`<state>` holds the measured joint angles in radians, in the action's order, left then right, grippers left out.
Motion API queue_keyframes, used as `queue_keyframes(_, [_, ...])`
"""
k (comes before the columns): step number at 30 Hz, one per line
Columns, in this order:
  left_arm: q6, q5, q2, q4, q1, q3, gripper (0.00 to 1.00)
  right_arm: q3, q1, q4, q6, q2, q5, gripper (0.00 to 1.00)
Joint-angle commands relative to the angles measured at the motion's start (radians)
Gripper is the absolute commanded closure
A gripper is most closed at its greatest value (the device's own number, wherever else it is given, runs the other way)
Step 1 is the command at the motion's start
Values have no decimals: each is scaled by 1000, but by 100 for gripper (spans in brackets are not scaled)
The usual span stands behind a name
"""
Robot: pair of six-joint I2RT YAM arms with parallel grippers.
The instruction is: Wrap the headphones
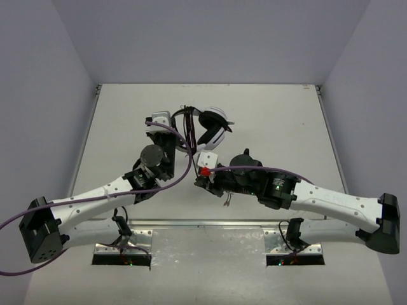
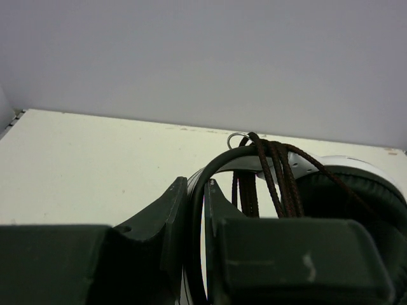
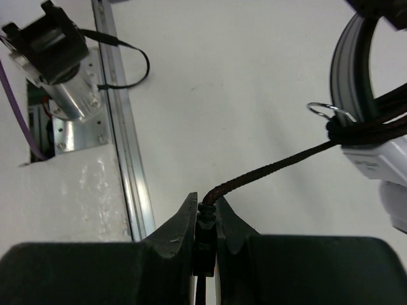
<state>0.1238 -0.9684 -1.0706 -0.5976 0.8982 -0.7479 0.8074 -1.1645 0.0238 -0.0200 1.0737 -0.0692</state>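
The headphones (image 1: 213,130) are held off the middle of the table, white-and-black ear cups to the right of my left gripper (image 1: 170,130). That gripper (image 2: 196,184) is shut on the thin black headband (image 2: 219,162), which passes between its fingers. The dark braided cord (image 2: 280,175) lies in several turns over the headband beside an ear cup (image 2: 356,194). My right gripper (image 1: 200,176) sits just in front of the headphones. In the right wrist view it (image 3: 205,200) is shut on the cord's black plug (image 3: 205,219), and the cord (image 3: 286,162) runs taut from there up to the headband (image 3: 346,57).
A purple robot cable (image 1: 172,184) runs along each arm to its gripper. An aluminium rail (image 1: 203,223) lines the near table edge, seen also as the rail (image 3: 127,146) close to the right gripper, with a clamped mount (image 3: 57,63) beyond it. Grey walls enclose the table.
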Motion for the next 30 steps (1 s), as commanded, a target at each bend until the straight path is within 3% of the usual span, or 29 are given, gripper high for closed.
queue_keyframes(1, [-91,13,4,-64,-62,11,100,160,-31,267,106,-6,-12,95])
queue_keyframes(6, [-190,42,21,-33,-74,90,100,207,-31,402,147,0,-41,98])
queue_keyframes(15, [-187,48,69,34,-74,122,100,308,-31,616,255,68,209,95])
queue_keyframes(22, [-216,48,98,71,-74,160,100,380,-32,613,296,107,227,98])
queue_keyframes(30, [-223,270,93,200,-74,133,100,447,-43,605,483,213,538,97])
